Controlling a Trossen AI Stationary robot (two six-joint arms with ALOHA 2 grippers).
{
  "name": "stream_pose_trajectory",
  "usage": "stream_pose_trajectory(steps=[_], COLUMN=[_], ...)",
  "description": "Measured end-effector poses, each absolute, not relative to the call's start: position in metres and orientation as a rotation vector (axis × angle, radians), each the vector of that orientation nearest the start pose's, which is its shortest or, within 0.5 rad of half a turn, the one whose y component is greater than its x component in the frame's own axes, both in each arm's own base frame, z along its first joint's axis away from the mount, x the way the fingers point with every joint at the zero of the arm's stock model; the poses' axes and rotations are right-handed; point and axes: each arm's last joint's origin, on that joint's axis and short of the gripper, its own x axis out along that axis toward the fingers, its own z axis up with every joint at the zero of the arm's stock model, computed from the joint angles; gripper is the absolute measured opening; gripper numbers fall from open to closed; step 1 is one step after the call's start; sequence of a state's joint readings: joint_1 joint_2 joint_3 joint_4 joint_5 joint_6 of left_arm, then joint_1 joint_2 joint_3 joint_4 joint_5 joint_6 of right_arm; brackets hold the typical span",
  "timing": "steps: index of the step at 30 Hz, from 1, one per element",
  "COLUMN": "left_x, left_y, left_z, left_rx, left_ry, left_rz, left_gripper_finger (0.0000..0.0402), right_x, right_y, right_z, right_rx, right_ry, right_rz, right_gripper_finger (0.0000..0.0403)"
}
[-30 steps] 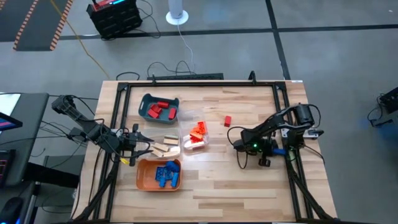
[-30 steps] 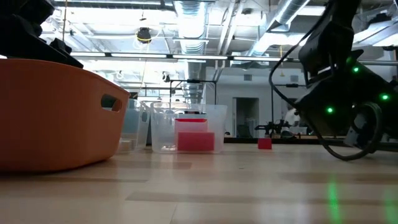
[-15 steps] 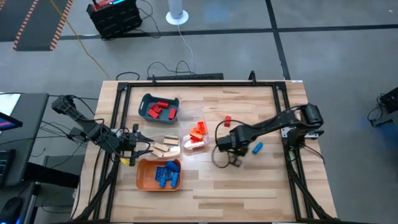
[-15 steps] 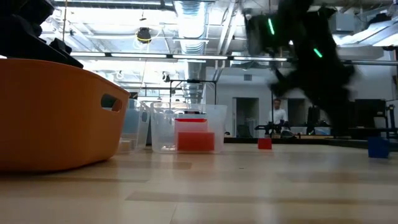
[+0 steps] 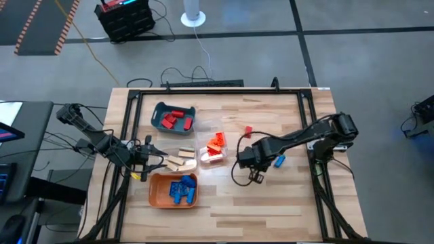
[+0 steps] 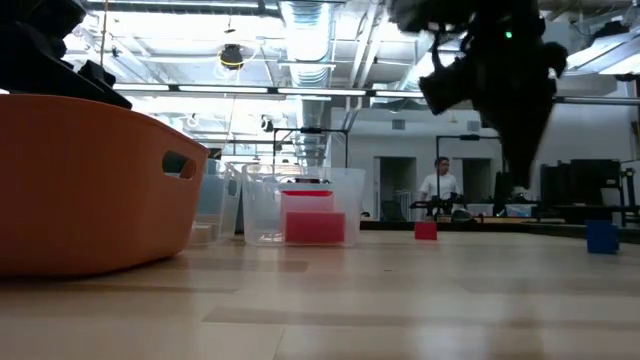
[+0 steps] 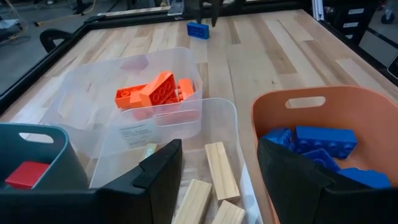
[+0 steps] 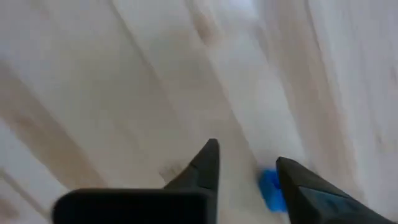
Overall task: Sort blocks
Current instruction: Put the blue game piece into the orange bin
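Blue blocks [image 7: 323,140] lie in the orange tray [image 5: 174,190], red ones in the teal tray [image 5: 173,117], orange ones [image 7: 158,93] in one clear tray, tan ones [image 7: 221,169] in the other. One blue block [image 5: 279,160] and one red block [image 5: 248,130] lie flat on the bare table. My right gripper [image 5: 252,169] hangs nearly shut above the table's middle, left of that blue block [image 8: 269,188], which shows past its fingertips. My left gripper [image 7: 217,149] waits open at the tan blocks' tray, near the left edge.
The four trays cluster left of centre, touching one another. The loose red block [image 6: 426,230] and blue block [image 6: 603,236] sit on bare wood on the right half. A black frame rail [image 5: 319,169] runs along the right edge. A person [image 6: 437,185] stands far behind the table.
My right gripper has swung from near the table's right edge toward the middle and risen well above the wood. The loose blue block now lies in plain sight to its right. My left arm has kept still.
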State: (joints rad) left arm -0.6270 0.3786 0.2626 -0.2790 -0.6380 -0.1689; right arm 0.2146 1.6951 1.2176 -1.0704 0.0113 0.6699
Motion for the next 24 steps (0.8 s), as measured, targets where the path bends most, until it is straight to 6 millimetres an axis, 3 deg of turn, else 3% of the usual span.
stream_pose_trajectory(steps=[8,13,18,24], left_x=[0.098,0.098,0.098,0.098], left_y=[-0.05,-0.05,-0.05,-0.05], left_z=[0.197,0.197,0.196,0.195], left_rx=[0.067,0.069,0.077,0.079], left_ry=[0.317,0.32,0.331,0.333], left_rz=[0.038,0.038,0.04,0.04], left_gripper_finger=[0.0203,0.0203,0.0203,0.0203], right_x=[0.28,0.27,0.259,0.247], right_y=[0.044,0.047,0.056,0.063], right_z=[0.2,0.194,0.172,0.146], right_rx=[0.247,0.097,-0.074,-0.231], right_ry=[1.809,1.944,2.024,2.068], right_rz=[-0.288,-0.161,0.009,0.04], right_gripper_finger=[0.017,0.0227,0.0233,0.0212])
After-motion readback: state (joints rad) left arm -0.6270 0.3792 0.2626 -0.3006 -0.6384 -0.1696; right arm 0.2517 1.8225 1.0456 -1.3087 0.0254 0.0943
